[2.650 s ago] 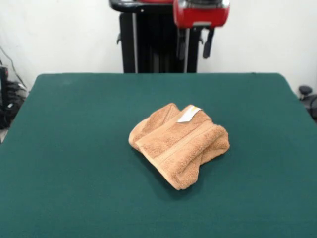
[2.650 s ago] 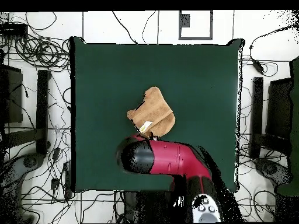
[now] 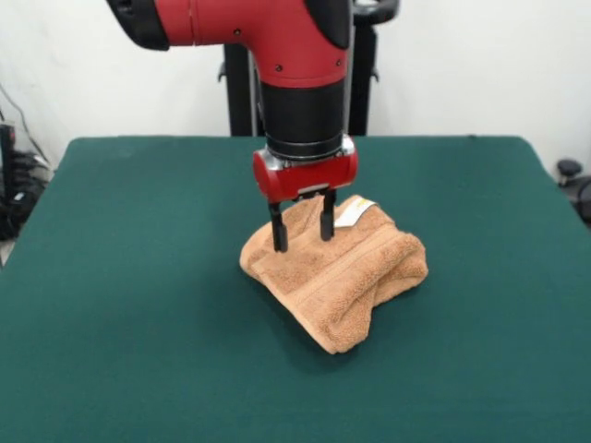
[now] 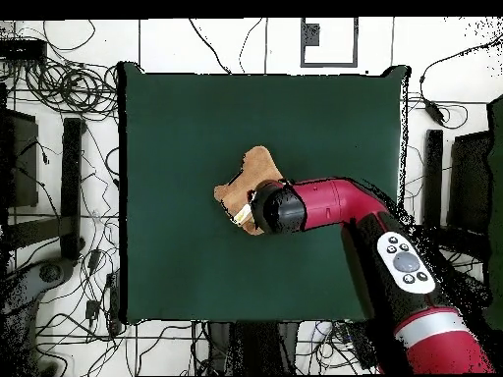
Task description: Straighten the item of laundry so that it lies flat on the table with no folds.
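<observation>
The orange-tan terry towel (image 3: pixel 337 275) lies crumpled and folded over itself near the middle of the dark green table (image 3: pixel 138 323), with its white tag (image 3: pixel 354 212) on top at the far side. My gripper (image 3: pixel 302 237) hangs straight down over the towel's far left part, fingers open, tips at or just above the cloth. In the overhead view the arm's head (image 4: pixel 275 208) covers the lower right of the towel (image 4: pixel 253 167); only its upper and left parts show.
The black pedestal (image 3: pixel 295 92) stands behind the table's far edge. Cables and black stands (image 4: pixel 71 177) lie on the floor round the table in the overhead view.
The arm has swung out from its drawn-back place over the table and come down, so the gripper now stands over the towel. The towel has not moved.
</observation>
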Controlling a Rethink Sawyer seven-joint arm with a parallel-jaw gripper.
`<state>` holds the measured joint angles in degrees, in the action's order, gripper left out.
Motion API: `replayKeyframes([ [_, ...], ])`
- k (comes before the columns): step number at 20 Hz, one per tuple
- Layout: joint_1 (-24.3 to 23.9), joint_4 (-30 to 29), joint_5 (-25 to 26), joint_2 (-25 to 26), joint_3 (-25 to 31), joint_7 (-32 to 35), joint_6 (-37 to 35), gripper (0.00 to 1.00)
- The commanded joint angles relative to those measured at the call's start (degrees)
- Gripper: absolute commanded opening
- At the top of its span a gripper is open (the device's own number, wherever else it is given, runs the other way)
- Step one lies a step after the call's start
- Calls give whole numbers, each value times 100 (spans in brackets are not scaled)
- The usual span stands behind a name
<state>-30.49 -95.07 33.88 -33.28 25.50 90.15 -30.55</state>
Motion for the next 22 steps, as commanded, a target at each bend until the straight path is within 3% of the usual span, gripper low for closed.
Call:
replayKeyframes([
  [1, -7, -2, 299, 152, 832, -771, 363, 100],
  [12, 73, 61, 771, 301, 467, -861, 55, 100],
  [22, -79, -40, 731, 469, 544, -928, -262, 100],
])
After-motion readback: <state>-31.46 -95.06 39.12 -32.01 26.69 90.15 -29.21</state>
